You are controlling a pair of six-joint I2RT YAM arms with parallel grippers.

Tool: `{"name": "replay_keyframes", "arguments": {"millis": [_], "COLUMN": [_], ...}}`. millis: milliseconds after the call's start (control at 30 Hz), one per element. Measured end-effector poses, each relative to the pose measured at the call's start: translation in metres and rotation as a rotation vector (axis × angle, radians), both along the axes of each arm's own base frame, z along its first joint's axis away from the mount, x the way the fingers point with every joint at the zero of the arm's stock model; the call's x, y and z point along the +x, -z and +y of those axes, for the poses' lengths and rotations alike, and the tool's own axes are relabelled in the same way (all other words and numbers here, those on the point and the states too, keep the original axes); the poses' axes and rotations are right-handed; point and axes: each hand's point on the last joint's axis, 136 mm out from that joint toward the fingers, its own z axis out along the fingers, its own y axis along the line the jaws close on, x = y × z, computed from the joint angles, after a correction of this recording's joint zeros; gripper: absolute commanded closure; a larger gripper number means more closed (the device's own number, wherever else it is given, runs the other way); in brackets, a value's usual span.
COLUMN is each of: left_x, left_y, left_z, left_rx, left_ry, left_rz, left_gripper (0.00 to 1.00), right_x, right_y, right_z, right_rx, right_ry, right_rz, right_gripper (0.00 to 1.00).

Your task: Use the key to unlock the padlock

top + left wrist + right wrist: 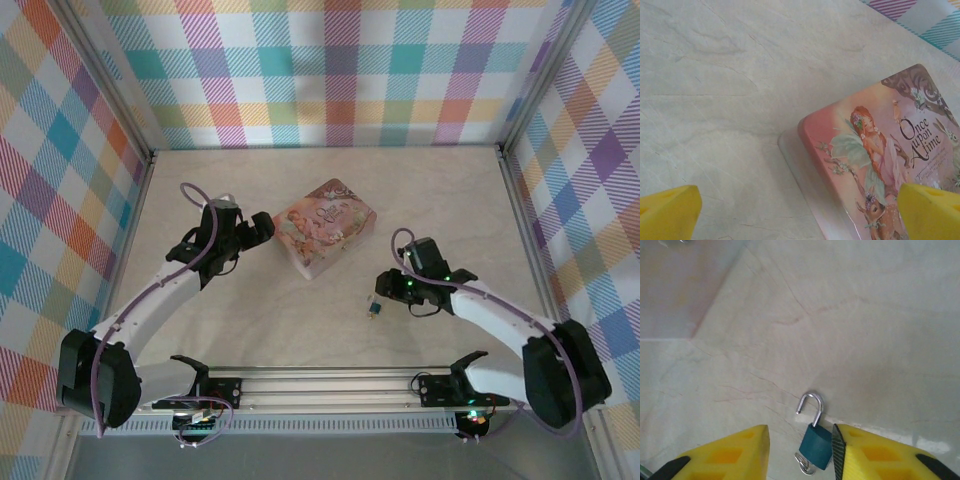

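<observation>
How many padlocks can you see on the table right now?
1. The padlock lies on the table between the open right gripper's fingers. Others could sit hidden beneath the arms.

This is a robot lab test cell. The pale, marble-veined surface (230,330) is boxed in on three sides by walls (330,70) of pastel plaid sheeting. Bare aluminium posts (105,80) hold the sheeting, slanting up the corners at the upper left and upper right of the top view. Along the bottom of that view an aluminium rail (330,385) carries two white-and-black machines bolted side by side, the left arm (160,290) and the right arm (500,320). Purple cables (96,385) loop along them, and exposed electronics (198,412) hang under the rail. The left hand (800,212) and right hand (801,452) end in moulded yellow fingers (725,455), as seen by their own wrist cameras.
</observation>
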Motion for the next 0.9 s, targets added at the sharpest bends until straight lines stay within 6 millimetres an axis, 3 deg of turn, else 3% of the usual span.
{"name": "replay_keyframes", "arguments": {"millis": [100, 333, 467, 700, 833, 900], "left_x": [0.001, 0.007, 0.01, 0.009, 0.005, 0.002], "left_y": [-0.004, -0.022, -0.032, -0.048, -0.061, -0.064], "left_z": [0.002, 0.005, 0.005, 0.011, 0.016, 0.019], "left_rx": [0.006, 0.025, 0.032, 0.053, 0.053, 0.056], "left_ry": [-0.006, -0.016, -0.018, -0.031, -0.044, -0.048], "left_rz": [-0.012, -0.061, -0.086, -0.132, -0.167, -0.172], "left_gripper": [0.0, 0.0, 0.0, 0.0, 0.0, 0.0], "right_x": [0.009, 0.033, 0.043, 0.07, 0.082, 0.087], "right_y": [-0.024, -0.083, -0.109, -0.133, -0.127, -0.111], "right_z": [-0.007, -0.036, -0.049, -0.114, -0.143, -0.153], "right_rx": [-0.026, -0.115, -0.149, -0.384, -0.449, -0.472], "right_ry": [0.01, 0.09, 0.14, 0.273, 0.349, 0.371], "right_rz": [-0.105, -0.421, -0.558, -0.757, -0.782, -0.768], "right_gripper": [0.44, 0.01, 0.0, 0.0, 0.0, 0.0]}}
